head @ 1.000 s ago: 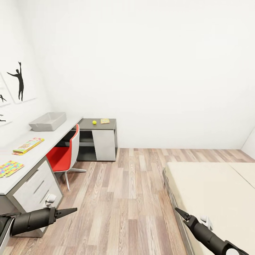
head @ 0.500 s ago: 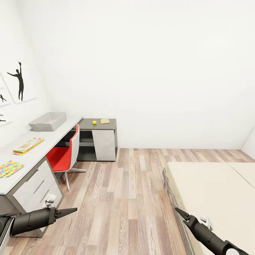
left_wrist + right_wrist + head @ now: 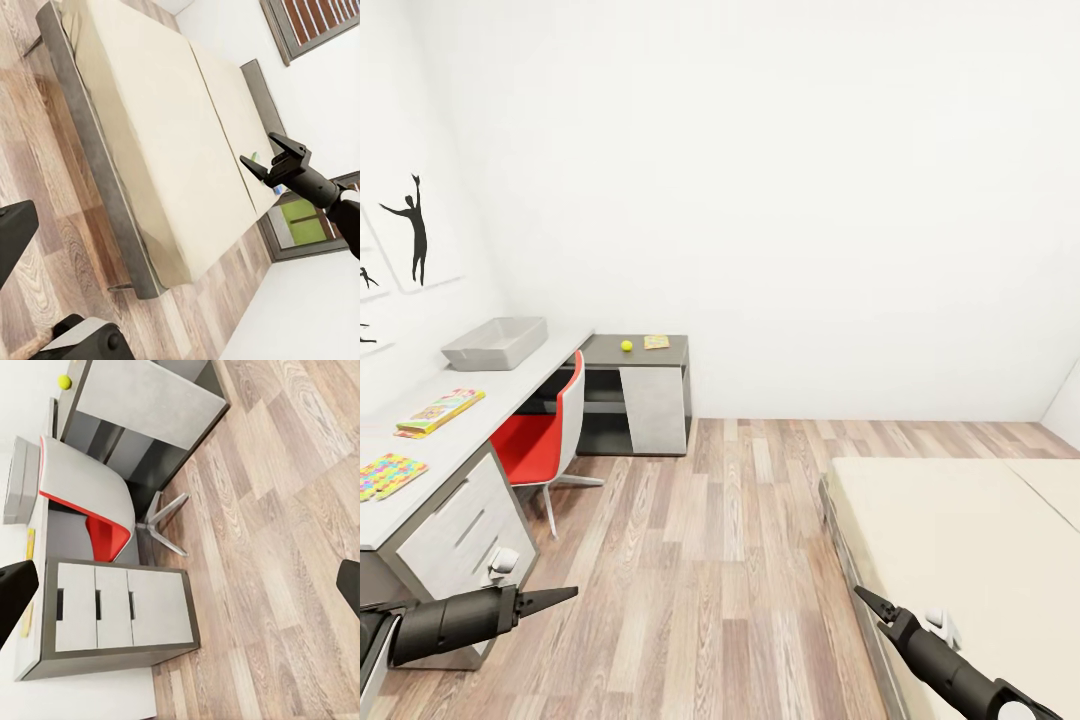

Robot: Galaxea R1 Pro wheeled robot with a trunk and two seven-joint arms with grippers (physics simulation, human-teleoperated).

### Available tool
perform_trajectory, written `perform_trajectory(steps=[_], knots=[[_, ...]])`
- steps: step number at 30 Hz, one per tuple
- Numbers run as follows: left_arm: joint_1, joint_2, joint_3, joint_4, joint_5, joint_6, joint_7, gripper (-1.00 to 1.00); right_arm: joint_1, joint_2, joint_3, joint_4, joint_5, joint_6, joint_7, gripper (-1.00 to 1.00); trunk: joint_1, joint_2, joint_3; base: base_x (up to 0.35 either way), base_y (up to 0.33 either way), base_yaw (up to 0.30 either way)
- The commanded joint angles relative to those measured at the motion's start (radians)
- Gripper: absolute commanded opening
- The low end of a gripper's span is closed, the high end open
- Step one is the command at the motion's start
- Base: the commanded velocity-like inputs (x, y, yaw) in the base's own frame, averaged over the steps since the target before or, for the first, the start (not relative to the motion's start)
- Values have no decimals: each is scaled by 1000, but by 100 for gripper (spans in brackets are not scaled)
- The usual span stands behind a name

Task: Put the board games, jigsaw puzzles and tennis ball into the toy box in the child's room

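Both grippers hang low and empty: the left gripper near the table's drawers with its fingers spread, the right gripper with its fingers spread, at the bed edge. Along the white table sit a jigsaw puzzle, a yellow-edged board game and the grey toy box. The tennis ball and another puzzle lie on the lower dark cabinet section. A red chair stands at the table.

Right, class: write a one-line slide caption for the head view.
Both grippers, left and right, empty over the wood floor, between desk and bed.
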Motion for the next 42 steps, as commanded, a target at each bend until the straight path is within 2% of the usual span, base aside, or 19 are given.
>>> perform_trajectory(steps=[1,7,13,23,42], knots=[[-1,0,0,0,-1,11,-4,100,-1,0,-2,0,-2,6,2,100,1,-2,-2,0,0,0],[-2,-3,0,0,0,8,-4,100,-2,5,-2,3,1,-6,2,100,1,-2,-2,0,-11,0],[-2,-19,-1,1,-1,5,-2,100,-4,15,-1,7,5,-25,1,100,1,-2,-2,-53,-133,0],[-2,-21,-1,1,-1,4,0,100,-4,16,-1,7,5,-27,2,100,1,-2,-2,-61,-166,0],[-2,-21,-1,1,-1,4,0,100,-4,16,-1,7,5,-27,2,100,1,-2,-2,-78,-79,0]])
